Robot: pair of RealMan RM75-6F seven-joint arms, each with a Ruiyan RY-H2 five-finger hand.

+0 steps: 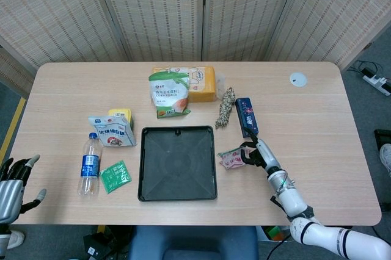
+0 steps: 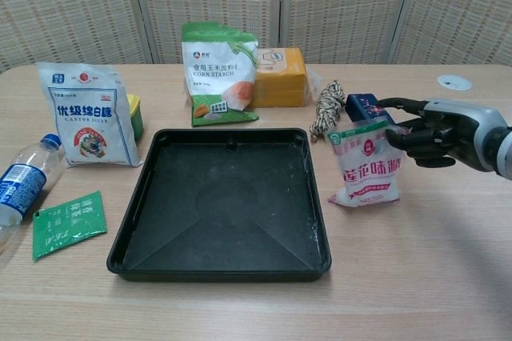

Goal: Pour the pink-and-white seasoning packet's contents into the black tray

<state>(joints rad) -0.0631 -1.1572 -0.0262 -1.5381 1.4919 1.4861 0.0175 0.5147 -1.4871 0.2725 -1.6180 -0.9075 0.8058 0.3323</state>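
Right robot hand (image 2: 432,129), dark fingers on a silver-grey shell, grips the pink-and-white crinkled plastic seasoning packet (image 2: 366,165) at its upper right edge. Packet stands roughly upright, tilted slightly, its lower edge apparently on the pale wood-grain counter (image 2: 416,269), just beside the right rim of the black square tray (image 2: 224,201). Tray: matte plastic, shallow, raised rim, faint white dusting on its floor. In the head view the packet (image 1: 232,158) sits between the tray (image 1: 178,162) and the right robot hand (image 1: 255,152).

Left robot hand (image 1: 13,177) at the lower left frame edge, off the counter, fingers apart, holding nothing.

Other items:
- green-and-white corn starch pouch (image 2: 218,73), upright behind the tray
- orange-yellow rectangular block (image 2: 282,77), just behind the pouch
- twisted bundle of speckled cord (image 2: 326,110)
- dark blue flat box (image 2: 366,109), behind the packet
- white glossy sugar bag (image 2: 85,114), left of the tray
- clear plastic water bottle with blue label (image 2: 18,185), lying down
- small flat green sachet (image 2: 70,223)
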